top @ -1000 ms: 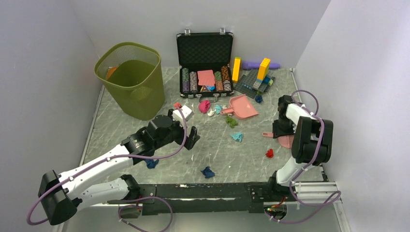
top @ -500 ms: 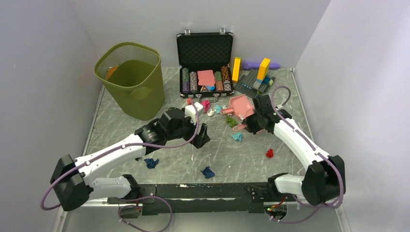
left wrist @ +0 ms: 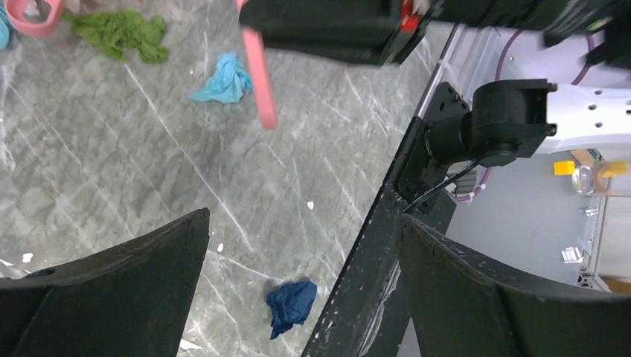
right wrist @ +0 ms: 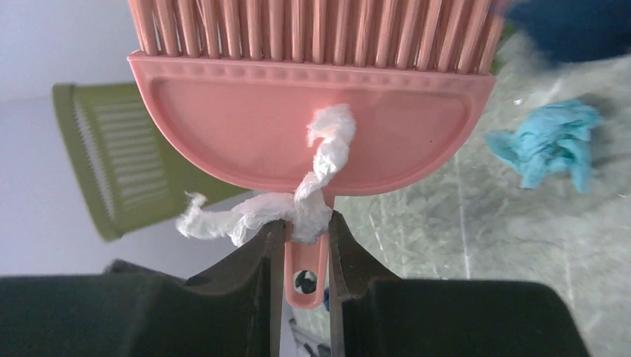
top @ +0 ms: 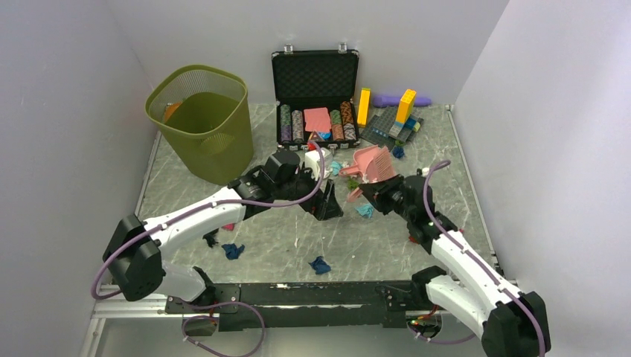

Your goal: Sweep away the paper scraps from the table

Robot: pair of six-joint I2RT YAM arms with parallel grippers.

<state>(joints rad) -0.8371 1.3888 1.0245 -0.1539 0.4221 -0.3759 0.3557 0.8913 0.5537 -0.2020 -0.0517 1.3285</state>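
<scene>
My right gripper [top: 367,190] is shut on the handle of a pink brush [top: 374,163], held bristles-up above the table [top: 275,234]; in the right wrist view [right wrist: 306,223] a white paper scrap [right wrist: 316,197] is wedged at the handle between the fingers. My left gripper [top: 327,205] is open and empty, just left of the brush; it also shows in the left wrist view [left wrist: 305,219]. Below it lie a green scrap [left wrist: 119,33], a teal scrap [left wrist: 223,80] and a dark blue scrap [left wrist: 290,305]. Other dark blue scraps [top: 233,251] [top: 320,264] lie near the front.
A green mesh bin [top: 201,123] stands at the back left. An open black case [top: 315,74] with poker chips and toy bricks [top: 402,111] stand at the back. A pink dustpan handle [top: 350,172] lies behind the grippers. The dark front rail [left wrist: 372,260] borders the table.
My right arm carried the brush from the right side left to the table's middle and tilted it up. My left arm reached right toward the brush, gripper still open.
</scene>
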